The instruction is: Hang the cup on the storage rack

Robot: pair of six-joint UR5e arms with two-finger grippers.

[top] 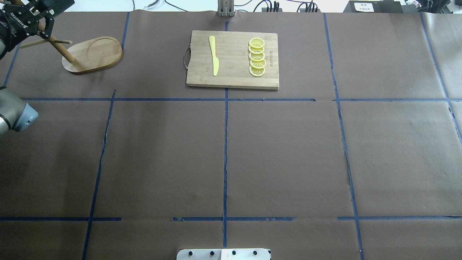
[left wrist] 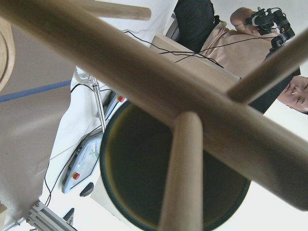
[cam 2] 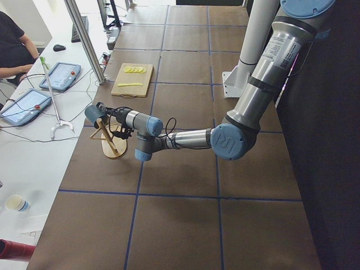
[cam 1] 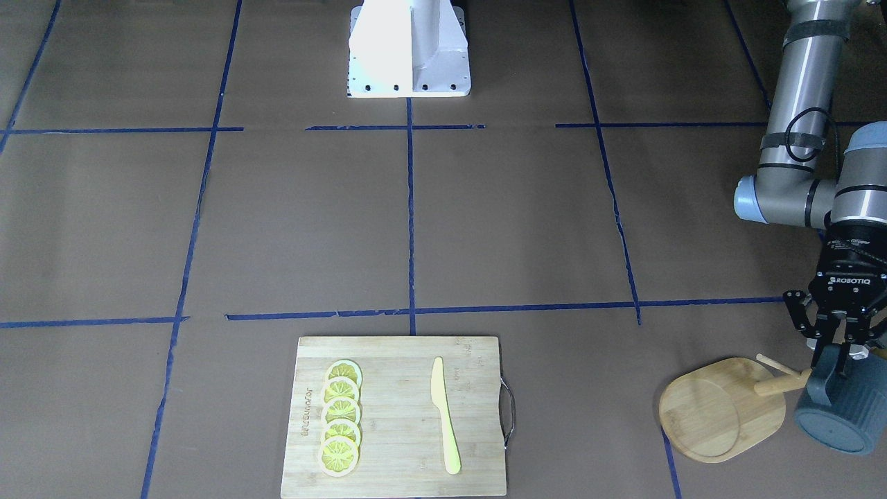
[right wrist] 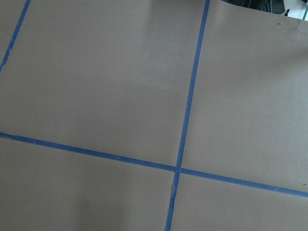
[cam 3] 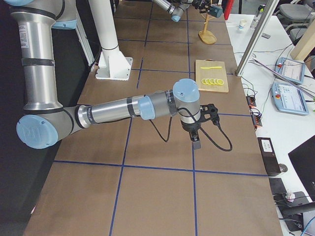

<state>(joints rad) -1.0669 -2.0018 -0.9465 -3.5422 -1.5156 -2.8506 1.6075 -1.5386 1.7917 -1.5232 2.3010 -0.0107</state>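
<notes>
My left gripper (cam 1: 835,350) is shut on the dark blue-grey ribbed cup (cam 1: 838,410) and holds it on its side, in the air, at the top of the wooden storage rack (cam 1: 721,409). The cup's rim is right against a thin peg (cam 1: 779,365). The left wrist view looks into the cup's yellowish inside (left wrist: 139,178), with the rack's pole and a peg (left wrist: 180,163) crossing in front of it. The exterior left view shows the cup (cam 2: 93,114) above the rack (cam 2: 112,143). My right gripper (cam 3: 197,141) hangs over bare table; I cannot tell if it is open or shut.
A rectangular cutting board (cam 1: 395,360) with several lemon slices (cam 1: 341,416) and a yellow knife (cam 1: 443,416) lies at the table's far middle. The robot's white base (cam 1: 409,48) is at the near edge. An operator (cam 2: 11,50) and tablets are beside the table.
</notes>
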